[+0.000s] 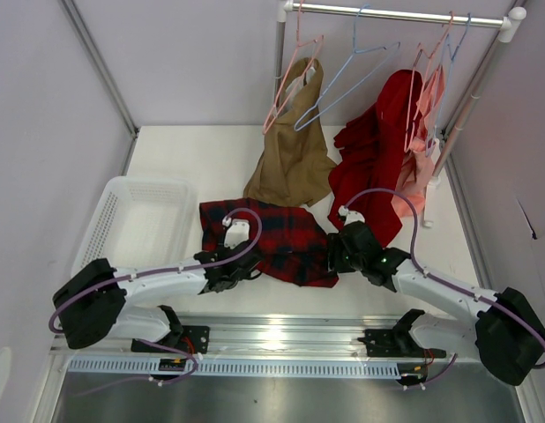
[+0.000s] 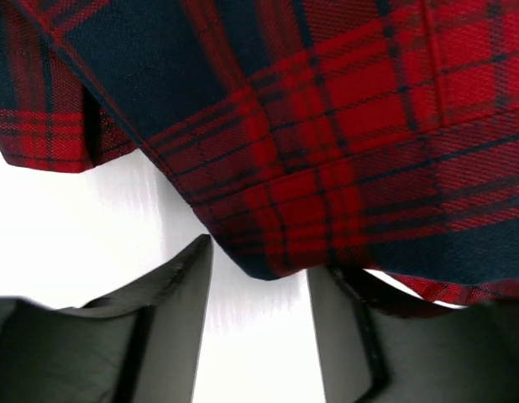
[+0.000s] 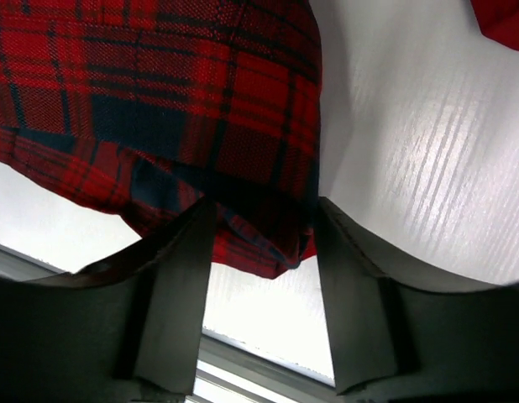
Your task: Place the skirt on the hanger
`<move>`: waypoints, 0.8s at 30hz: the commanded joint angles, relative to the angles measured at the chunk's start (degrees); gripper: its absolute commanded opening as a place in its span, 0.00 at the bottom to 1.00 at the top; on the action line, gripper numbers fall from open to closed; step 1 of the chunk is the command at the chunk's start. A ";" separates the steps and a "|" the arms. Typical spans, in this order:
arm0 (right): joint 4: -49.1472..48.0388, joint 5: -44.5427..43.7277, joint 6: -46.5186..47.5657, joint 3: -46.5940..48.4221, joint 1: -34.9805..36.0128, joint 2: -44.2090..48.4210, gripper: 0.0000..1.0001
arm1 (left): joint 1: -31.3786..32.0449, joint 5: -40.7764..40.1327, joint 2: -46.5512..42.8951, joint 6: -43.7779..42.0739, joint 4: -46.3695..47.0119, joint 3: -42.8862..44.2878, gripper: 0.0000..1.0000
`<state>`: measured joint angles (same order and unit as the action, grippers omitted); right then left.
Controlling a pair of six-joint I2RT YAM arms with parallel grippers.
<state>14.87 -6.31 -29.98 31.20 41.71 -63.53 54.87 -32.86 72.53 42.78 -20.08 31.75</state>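
The left gripper stood spread at the hem of the skirt, flat on the table, while the right gripper gaped around its near corner.

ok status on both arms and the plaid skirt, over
Left end effector open at the hem of the red and navy plaid fabric skirt. Right end effector open, straddling its corner. Skirt lying on table, light-blue wire hanger on rail, bare.

skirt: red-navy plaid | hanger: light blue | basket: white | 12 o'clock garment: tan | 1 o'clock garment: plain red
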 commanded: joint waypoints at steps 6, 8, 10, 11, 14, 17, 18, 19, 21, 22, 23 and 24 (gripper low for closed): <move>-3.19 -0.37 0.36 0.61 -1.28 1.03 0.31 | -0.47 -7.39 1.29 -3.06 1.36 4.46 0.31; -2.13 -0.55 0.53 1.05 -1.90 2.09 0.23 | -0.55 -9.14 1.82 -3.15 0.57 5.68 0.24; -0.73 -0.64 0.62 1.40 -2.60 3.05 0.17 | -0.64 -9.94 1.82 -3.32 -0.75 6.13 0.10; -0.29 -0.72 0.80 1.75 -2.95 3.49 0.15 | -0.64 -10.46 1.56 -3.67 -0.93 7.18 0.05; 2.00 -0.55 1.41 3.33 -3.83 5.60 0.08 | -0.64 -10.91 0.60 -5.42 -1.90 8.33 0.00; 3.93 -0.02 1.94 5.44 -4.71 7.36 0.01 | -0.64 -10.91 -1.42 -7.00 -4.09 10.70 0.00; 4.54 -0.02 2.11 6.15 -4.89 7.71 0.01 | -0.64 -10.73 -2.73 -7.54 -5.49 11.31 0.00; 6.03 -0.20 2.29 7.81 -4.97 8.15 0.00 | -0.64 -10.30 -3.36 -8.15 -6.28 13.32 0.00; 8.14 -0.64 2.64 9.75 -5.33 9.03 0.00 | -0.64 -9.77 -5.46 -9.73 -9.00 15.70 0.00; 8.85 -1.25 2.73 11.76 -5.50 9.91 0.00 | -0.64 -8.55 -6.25 -10.61 -10.15 17.54 0.00; 9.64 -1.43 3.08 13.08 -6.03 10.26 0.00 | -0.64 -8.10 -6.96 -11.40 -11.38 18.60 0.00; 11.30 -1.60 3.43 14.49 -6.47 10.53 0.00 | -0.64 -7.57 -7.84 -11.93 -13.83 20.88 0.00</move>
<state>23.33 -5.78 -28.27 39.66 36.40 -55.37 54.65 -40.10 68.69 34.54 -29.41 46.13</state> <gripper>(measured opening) 0.044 0.015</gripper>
